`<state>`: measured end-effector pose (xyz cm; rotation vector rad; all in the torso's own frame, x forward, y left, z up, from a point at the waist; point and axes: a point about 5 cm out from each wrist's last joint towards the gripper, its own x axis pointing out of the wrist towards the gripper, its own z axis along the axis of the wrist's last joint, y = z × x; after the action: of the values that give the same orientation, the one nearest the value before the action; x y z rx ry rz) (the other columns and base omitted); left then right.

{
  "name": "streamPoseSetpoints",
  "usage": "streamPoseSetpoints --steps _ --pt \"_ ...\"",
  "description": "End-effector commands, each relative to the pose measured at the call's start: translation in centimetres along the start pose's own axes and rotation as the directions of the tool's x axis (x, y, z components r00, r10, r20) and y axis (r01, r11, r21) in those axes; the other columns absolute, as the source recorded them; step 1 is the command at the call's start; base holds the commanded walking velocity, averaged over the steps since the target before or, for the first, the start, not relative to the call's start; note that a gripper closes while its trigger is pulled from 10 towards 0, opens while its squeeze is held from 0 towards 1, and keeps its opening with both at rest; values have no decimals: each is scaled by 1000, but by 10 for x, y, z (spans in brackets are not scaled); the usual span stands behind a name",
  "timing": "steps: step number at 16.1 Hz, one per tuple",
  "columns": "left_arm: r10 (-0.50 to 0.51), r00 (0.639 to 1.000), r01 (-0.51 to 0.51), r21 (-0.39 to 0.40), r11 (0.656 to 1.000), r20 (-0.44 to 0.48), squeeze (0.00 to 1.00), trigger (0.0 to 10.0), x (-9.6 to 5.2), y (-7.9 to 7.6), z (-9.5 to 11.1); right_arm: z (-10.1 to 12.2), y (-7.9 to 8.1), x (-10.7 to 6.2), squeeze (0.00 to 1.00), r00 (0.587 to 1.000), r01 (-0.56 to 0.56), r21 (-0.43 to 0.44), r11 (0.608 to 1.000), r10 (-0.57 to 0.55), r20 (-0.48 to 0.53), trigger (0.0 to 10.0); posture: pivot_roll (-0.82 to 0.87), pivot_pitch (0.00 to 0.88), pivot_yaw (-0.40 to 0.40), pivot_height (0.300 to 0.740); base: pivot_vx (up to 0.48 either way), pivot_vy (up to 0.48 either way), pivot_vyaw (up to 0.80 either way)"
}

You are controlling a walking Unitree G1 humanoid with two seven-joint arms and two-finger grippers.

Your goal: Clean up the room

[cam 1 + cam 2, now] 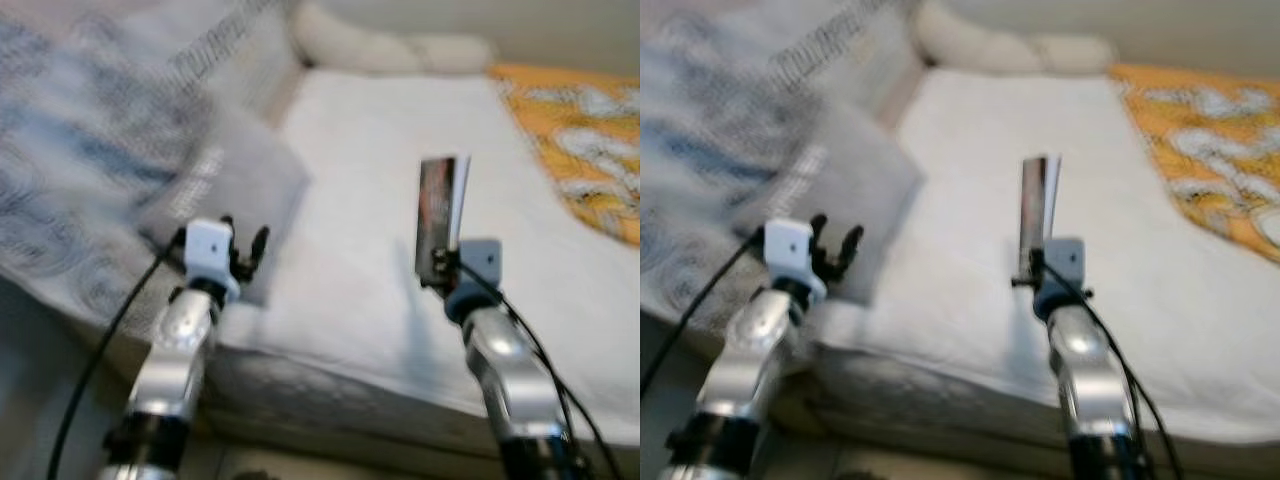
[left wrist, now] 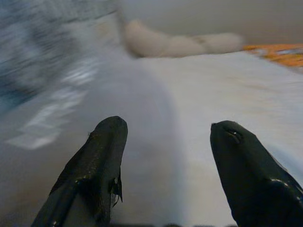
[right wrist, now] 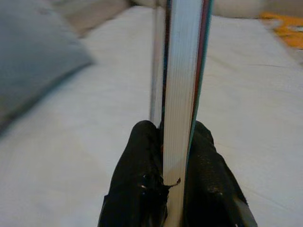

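My right gripper [image 1: 440, 262] is shut on a thin book [image 1: 441, 215], held upright on its edge over the white bed sheet [image 1: 400, 140]. In the right wrist view the book [image 3: 182, 85] shows its white page edge, clamped between the two black fingers [image 3: 139, 170]. My left gripper [image 1: 245, 255] stands open with nothing between its fingers [image 2: 102, 156], hovering at the near edge of a grey pillow [image 1: 240, 180] on the bed's left side.
A blue-and-grey patterned blanket [image 1: 90, 130] is heaped on the left. An orange patterned cover [image 1: 590, 140] lies at the right. A cream bolster pillow [image 1: 390, 45] rests at the bed's far end. The mattress edge [image 1: 330, 390] runs just before my arms.
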<state>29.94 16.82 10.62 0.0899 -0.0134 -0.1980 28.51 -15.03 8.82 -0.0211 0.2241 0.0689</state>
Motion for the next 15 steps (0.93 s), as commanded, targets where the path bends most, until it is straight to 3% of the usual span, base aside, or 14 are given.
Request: streamPoseSetpoints --steps 1,9,14,15 --pt "-1 1000 1 1 1000 -4 0 10000 0 0 0 14 5 2 0 998 -28 3 1000 27 56 10000 -53 0 -4 740 379 0 0" --pt "-1 1000 2 23 1000 -9 0 10000 1 3 2 20 12 2 0 994 -81 3 997 81 74 10000 -60 0 4 740 342 0 0" --pt "-114 993 116 77 990 -27 0 10000 -12 -3 4 20 4 -2 0 998 -45 67 997 42 41 10000 -60 0 9 740 0 0 0" --pt "-187 980 194 122 974 -66 0 10000 -17 -4 -1 17 8 14 0 995 -89 138 986 93 -20 10000 -49 0 2 740 0 0 0"
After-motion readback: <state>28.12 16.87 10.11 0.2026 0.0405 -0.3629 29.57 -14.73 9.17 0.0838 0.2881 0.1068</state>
